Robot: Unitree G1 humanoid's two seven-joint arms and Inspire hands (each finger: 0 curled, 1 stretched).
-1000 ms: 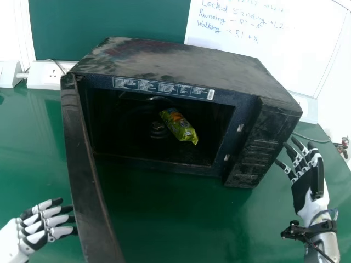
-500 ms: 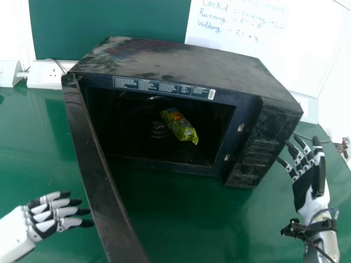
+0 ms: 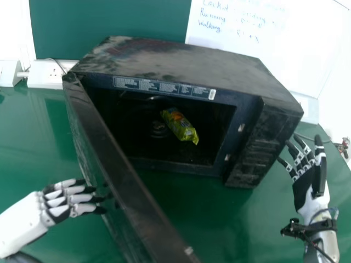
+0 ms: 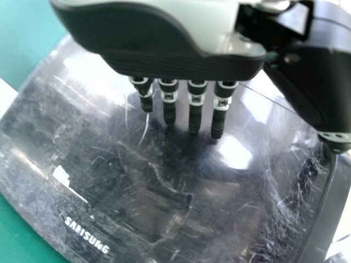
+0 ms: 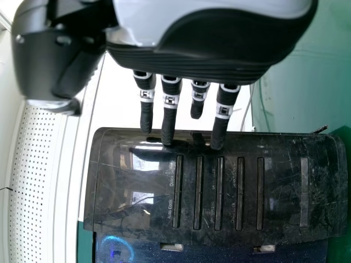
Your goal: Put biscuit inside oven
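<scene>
Door (image 3: 129, 181): swung further inward, slanted before oven (image 3: 181, 60). Left hand (image 3: 55, 204): shifted alongside, fingers nearly straight, nothing held. Right hand (image 3: 308, 189): fingers extended, empty. Biscuit packet (image 3: 180, 126): housed within. Whiteboard (image 3: 296, 49): behind.

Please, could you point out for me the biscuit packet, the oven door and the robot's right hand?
Biscuit packet (image 3: 180, 126): head view, middle of wrapper.
Oven door (image 3: 127, 189): head view, its edge.
Right hand (image 3: 310, 189): head view, palm.
</scene>
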